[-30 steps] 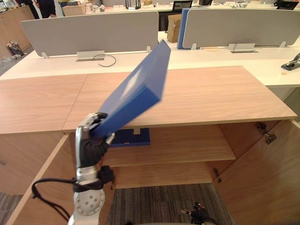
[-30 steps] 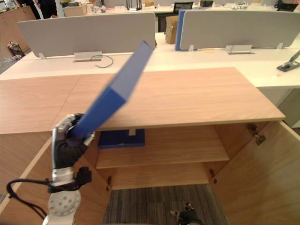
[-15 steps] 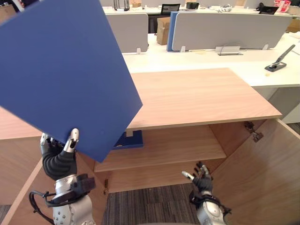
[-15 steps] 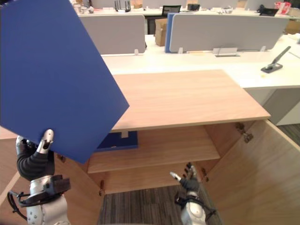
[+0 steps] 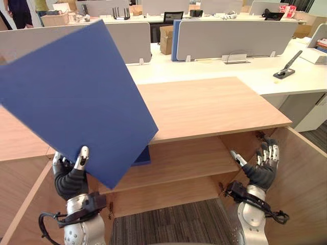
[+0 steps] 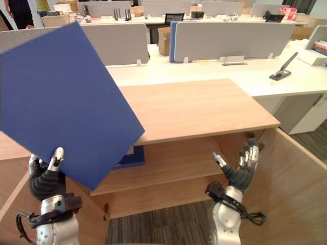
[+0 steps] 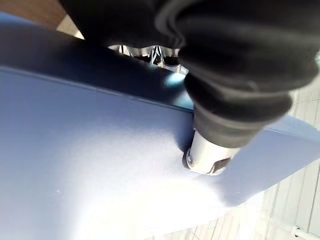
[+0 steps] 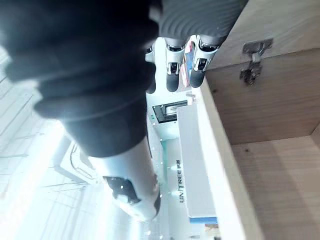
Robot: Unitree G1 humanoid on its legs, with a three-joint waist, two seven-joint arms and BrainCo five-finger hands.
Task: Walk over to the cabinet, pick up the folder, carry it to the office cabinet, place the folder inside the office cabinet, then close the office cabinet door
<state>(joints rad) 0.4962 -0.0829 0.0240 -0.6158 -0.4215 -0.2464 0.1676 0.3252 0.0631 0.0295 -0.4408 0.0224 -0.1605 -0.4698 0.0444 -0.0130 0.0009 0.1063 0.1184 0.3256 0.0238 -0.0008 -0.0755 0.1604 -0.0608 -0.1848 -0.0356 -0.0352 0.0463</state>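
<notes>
Right hand (image 5: 258,172) higher; flat, smooth folder (image 5: 76,97)

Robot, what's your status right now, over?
Left hand shut on blue folder, raised before open cabinet. Right hand open, empty, near right door. Another blue item lies on the shelf.
</notes>
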